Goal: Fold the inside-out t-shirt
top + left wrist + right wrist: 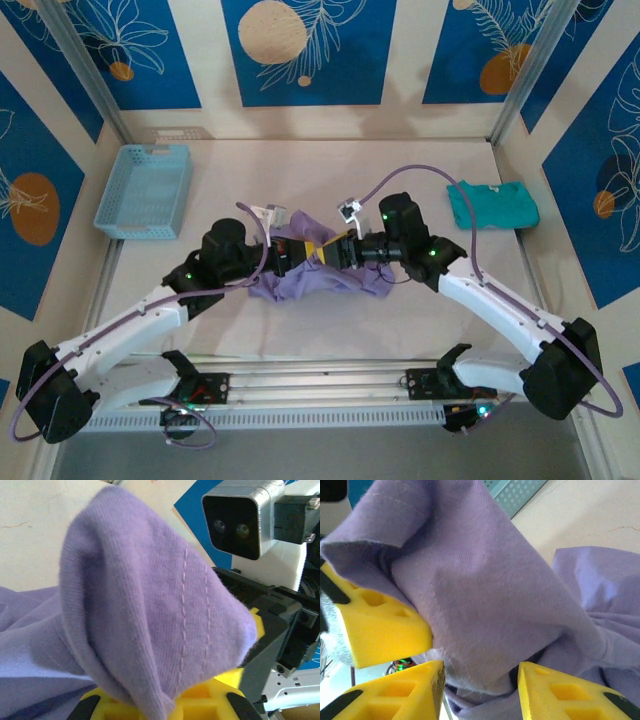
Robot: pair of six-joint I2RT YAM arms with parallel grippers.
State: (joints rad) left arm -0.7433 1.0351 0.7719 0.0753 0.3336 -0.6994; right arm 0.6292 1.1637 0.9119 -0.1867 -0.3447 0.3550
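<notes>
No text, label or number seems readable on anything here.

Left arm [130, 325], right arm [500, 300] angled inward, wrists meeting over t-shirt [310, 282]. Left gripper [303, 256] clamped on t-shirt fold. Right gripper [480, 680] jaws parted around t-shirt fabric.

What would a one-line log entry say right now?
left fingers: shut on purple t-shirt | right fingers: open, fabric between them | state: bunched, not folded

Bright even light, faint soft shadows, t-shirt [150, 610] slightly blurred in close wrist views
</notes>
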